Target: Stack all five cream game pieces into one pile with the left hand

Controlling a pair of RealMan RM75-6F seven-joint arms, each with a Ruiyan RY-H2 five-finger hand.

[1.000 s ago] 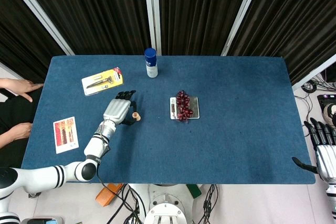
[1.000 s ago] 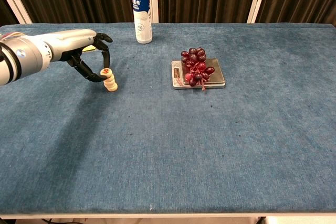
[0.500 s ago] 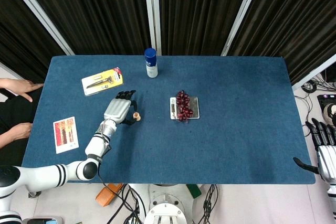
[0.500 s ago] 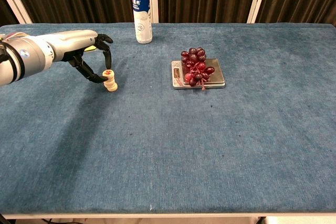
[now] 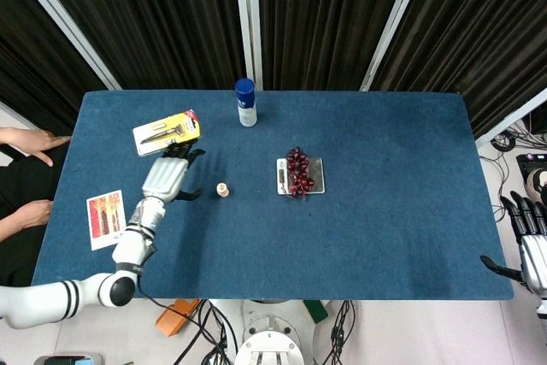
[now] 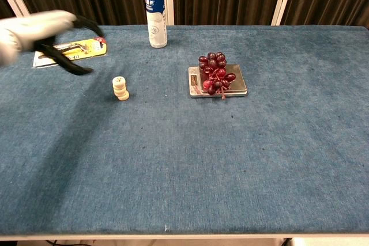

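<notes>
The cream game pieces [image 6: 120,89] stood as 1 upright pile on the blue worktop [image 6: 230,159], left of centre, between the yellow tool card [image 6: 72,50] and the tray of red grapes [image 6: 216,75]. The pile looked slightly uneven, its discs not perfectly aligned, yet it stood free with nothing touching it; I could not count the discs with certainty, though no loose cream piece showed anywhere else, which suggested the stacking was done or nearly so.

The left hand [image 5: 164,179] hung well apart from the pile, to its left, fingers spread and holding nothing; in the chest view it was motion-blurred. Judged from that gap, it was clear of the pile so as not to knock it. The right hand [image 5: 532,250] sat at the far right edge, off the worktop, fingers apart and empty, as the task gave it no part.

The blue-capped bottle [image 6: 154,11] stood upright at the back. A printed card [image 5: 107,218] lay near the left edge.
</notes>
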